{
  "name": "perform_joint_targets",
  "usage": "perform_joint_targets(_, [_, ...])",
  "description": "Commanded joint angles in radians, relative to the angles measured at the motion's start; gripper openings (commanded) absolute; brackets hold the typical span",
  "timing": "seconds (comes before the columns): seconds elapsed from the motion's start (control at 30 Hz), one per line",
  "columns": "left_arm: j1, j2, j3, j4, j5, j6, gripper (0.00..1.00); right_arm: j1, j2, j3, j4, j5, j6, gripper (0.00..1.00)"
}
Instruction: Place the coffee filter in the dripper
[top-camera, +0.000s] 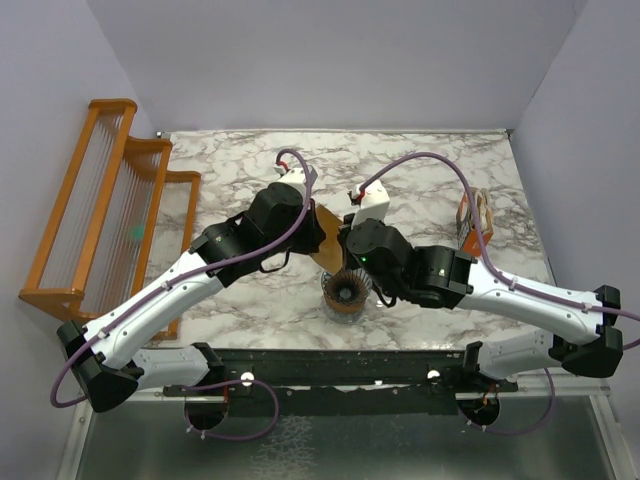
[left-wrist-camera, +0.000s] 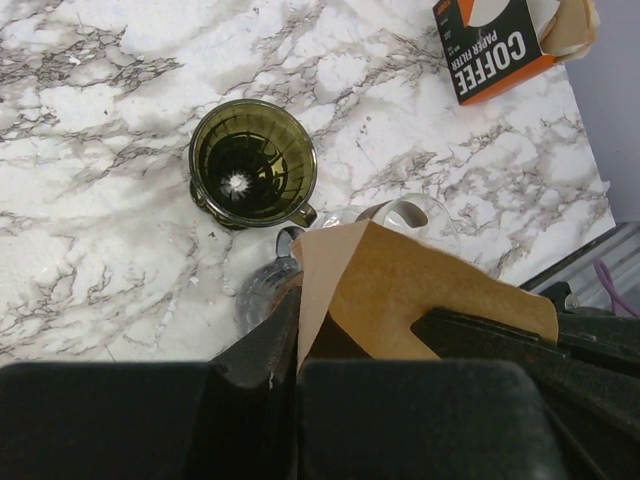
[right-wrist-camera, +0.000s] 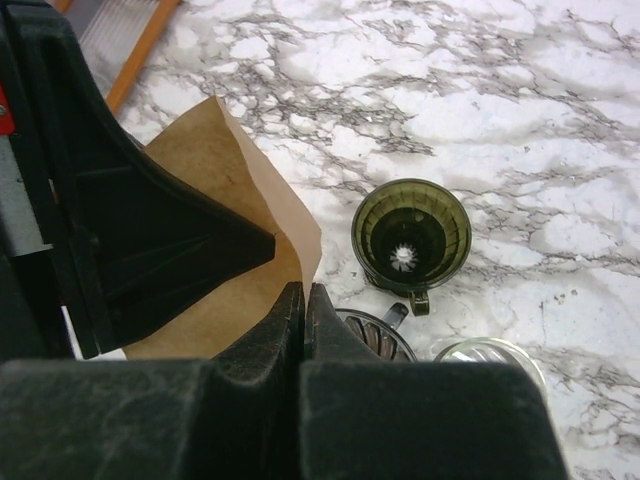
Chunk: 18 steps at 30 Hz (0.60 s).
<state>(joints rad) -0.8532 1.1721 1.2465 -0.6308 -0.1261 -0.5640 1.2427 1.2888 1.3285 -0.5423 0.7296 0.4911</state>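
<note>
The dark olive-green glass mug stands upright and empty on the marble; it also shows in the right wrist view (right-wrist-camera: 410, 235). In the top view the arms hide it. No white paper cone is in view. A flat tan fan-shaped paper piece (top-camera: 326, 252) hangs between both grippers above the table. My left gripper (left-wrist-camera: 297, 340) is shut on one edge of the paper (left-wrist-camera: 400, 290). My right gripper (right-wrist-camera: 304, 300) is shut on the other edge of the paper (right-wrist-camera: 220, 200). In the top view the left gripper (top-camera: 318, 225) and right gripper (top-camera: 346, 240) meet at the paper.
A ribbed, cone-shaped coffee dripper sits below the grippers, with a clear glass cup (right-wrist-camera: 490, 355) beside it. An orange coffee filter box (left-wrist-camera: 495, 45) lies at the right (top-camera: 475, 215). A wooden rack (top-camera: 110, 200) stands at the left.
</note>
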Motion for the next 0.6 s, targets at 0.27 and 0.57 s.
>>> perform_joint_targets(0.27, [-0.002,0.020,0.029,-0.064,0.125,-0.007,0.00,0.006,-0.004,0.029,-0.222,0.053,0.112,0.01])
perform_joint_targets(0.57, [-0.005,0.056,0.029,-0.130,0.197,-0.016,0.00,0.006,0.013,0.083,-0.378,-0.027,0.157,0.01])
